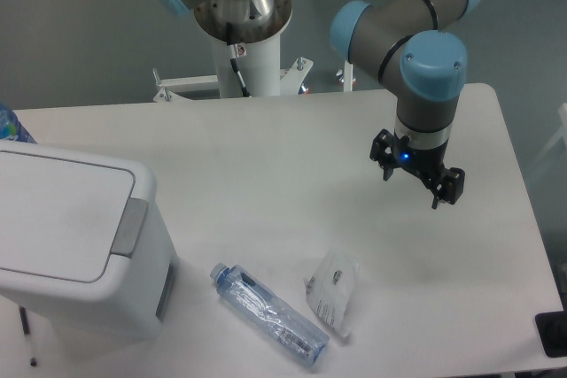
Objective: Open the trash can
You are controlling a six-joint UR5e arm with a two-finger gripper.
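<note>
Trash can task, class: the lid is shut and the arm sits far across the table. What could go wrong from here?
1. The tool must cross the table to the grey push tab; a low path could sweep the clear bottle or the crumpled wrapper.
2. The tab is narrow, so a slightly off press may land on the lid and leave the trash can shut.

Robotics lab: pedestal-mounted arm (407, 33), table with a few objects

The trash can (75, 241) stood at the tabletop's (266, 157) left edge, lid shut. The gripper (416, 176) hovered well apart, fingers (449, 187) spread, above bare surface. A clear bottle (268, 314) lay beside a crumpled wrapper (332, 291).
</note>
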